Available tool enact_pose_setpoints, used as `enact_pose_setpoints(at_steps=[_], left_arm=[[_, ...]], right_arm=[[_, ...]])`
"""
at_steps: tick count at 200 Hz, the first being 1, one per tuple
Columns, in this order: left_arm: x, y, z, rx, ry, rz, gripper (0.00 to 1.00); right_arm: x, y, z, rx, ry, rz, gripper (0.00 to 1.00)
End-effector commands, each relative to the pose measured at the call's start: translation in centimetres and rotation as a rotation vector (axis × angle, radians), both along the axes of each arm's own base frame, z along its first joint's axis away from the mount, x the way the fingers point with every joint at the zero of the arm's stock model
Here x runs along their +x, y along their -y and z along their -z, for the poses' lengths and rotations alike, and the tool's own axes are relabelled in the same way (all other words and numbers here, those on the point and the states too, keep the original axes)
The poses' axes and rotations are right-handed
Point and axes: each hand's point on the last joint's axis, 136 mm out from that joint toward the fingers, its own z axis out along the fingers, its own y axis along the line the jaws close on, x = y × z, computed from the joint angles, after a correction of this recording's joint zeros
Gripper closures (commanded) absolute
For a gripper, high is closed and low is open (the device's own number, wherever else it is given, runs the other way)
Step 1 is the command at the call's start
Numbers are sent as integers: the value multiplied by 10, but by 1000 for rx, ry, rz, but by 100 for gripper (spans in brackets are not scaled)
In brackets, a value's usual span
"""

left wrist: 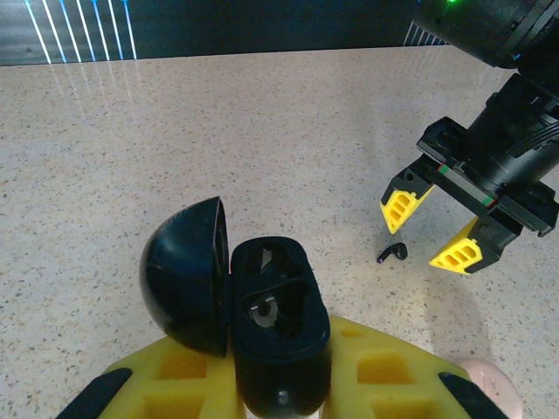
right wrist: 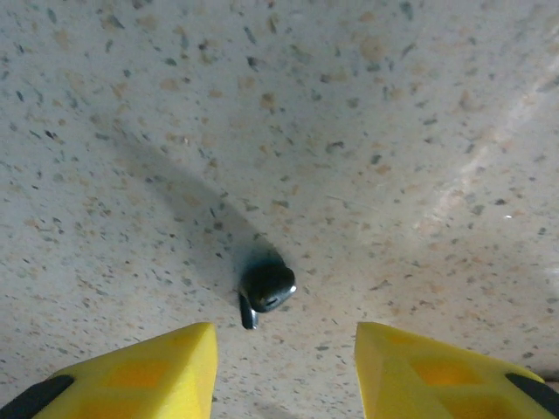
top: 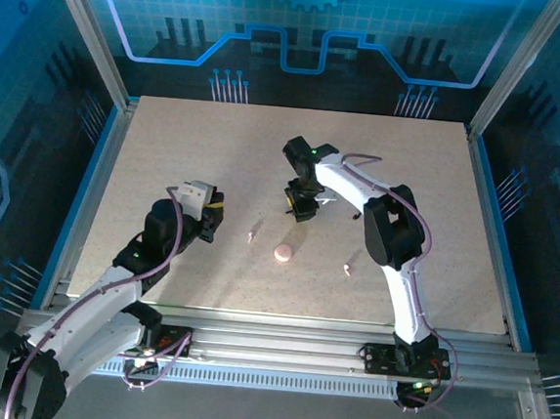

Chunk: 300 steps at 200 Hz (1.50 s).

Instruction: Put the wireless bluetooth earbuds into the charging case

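Observation:
My left gripper (left wrist: 279, 388) is shut on the charging case (left wrist: 279, 323), a black oval box held upright with its domed lid (left wrist: 183, 275) swung open to the left. Whether its dark slots hold anything I cannot tell. Two black earbuds lie on the speckled table. My right gripper (right wrist: 284, 367) hangs open just above one of them, a yellow finger on either side, neither touching it. The left wrist view shows that earbud (left wrist: 392, 253) between the right gripper's fingertips (left wrist: 400, 208). In the top view the right gripper (top: 300, 206) is near the table's middle and the left gripper (top: 205, 208) to its left.
A round pale-pink puck (top: 283, 254) lies in front of the right gripper, with a tiny pink piece (top: 251, 234) to its left and another (top: 346, 269) to its right. Metal rails border the table (top: 168, 141).

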Motion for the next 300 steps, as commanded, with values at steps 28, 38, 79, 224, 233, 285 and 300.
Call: enact_pose_setpoints(at_steps=[28, 38, 79, 224, 233, 285, 300], left_arm=[[4, -5, -8, -19, 31, -29, 80], [4, -6, -7, -14, 29, -32, 80], [4, -9, -7, -3, 28, -40, 80], [4, -6, -5, -18, 19, -26, 80], [3, -5, -5, -23, 18, -20, 80], [1, 13, -3, -70, 5, 66, 81], [-1, 23, -3, -87, 2, 114, 81]], right_arm=[[9, 6, 10, -24, -37, 50, 57], [10, 5, 16, -24, -45, 48, 58], [11, 4, 25, -24, -75, 56, 60], [3, 7, 21, -29, -62, 35, 77], [4, 9, 9, -27, -35, 27, 77], [-10, 23, -24, -43, 64, -17, 77], [-17, 29, -33, -44, 99, -30, 77]])
